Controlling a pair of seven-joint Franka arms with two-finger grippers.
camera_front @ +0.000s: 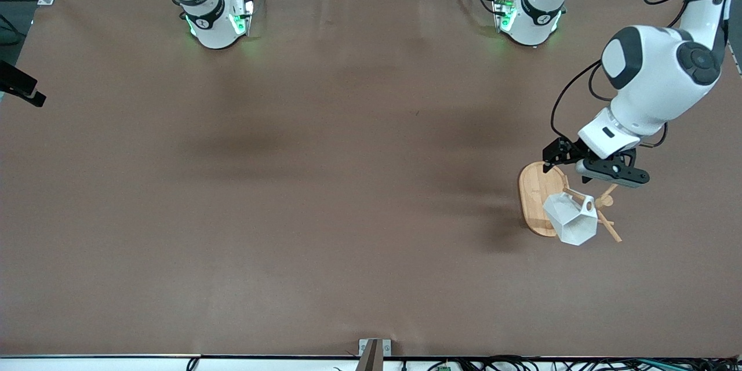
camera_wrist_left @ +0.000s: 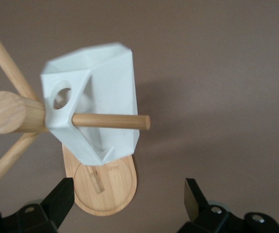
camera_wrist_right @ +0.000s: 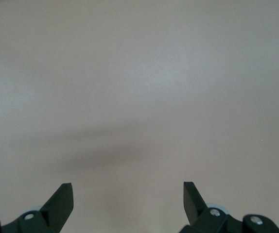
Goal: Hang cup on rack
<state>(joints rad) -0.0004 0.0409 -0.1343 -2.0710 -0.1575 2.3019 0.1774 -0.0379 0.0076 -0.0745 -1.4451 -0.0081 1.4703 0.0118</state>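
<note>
The white faceted cup (camera_front: 571, 220) hangs by its handle on a peg of the bamboo rack (camera_front: 536, 191), near the left arm's end of the table. In the left wrist view the cup (camera_wrist_left: 100, 92) sits on the peg (camera_wrist_left: 113, 121) that sticks out from the round post (camera_wrist_left: 8, 112), above the oval base (camera_wrist_left: 105, 189). My left gripper (camera_front: 579, 162) is open and empty above the rack, clear of the cup, its fingertips apart (camera_wrist_left: 129, 194). My right gripper (camera_wrist_right: 128, 194) is open and empty over bare table and shows at the left edge of the front view.
The brown table cover (camera_front: 348, 185) is bare around the rack. Both arm bases (camera_front: 214, 23) stand along the table's edge farthest from the front camera. A small metal bracket (camera_front: 374, 351) sits at the edge nearest the front camera.
</note>
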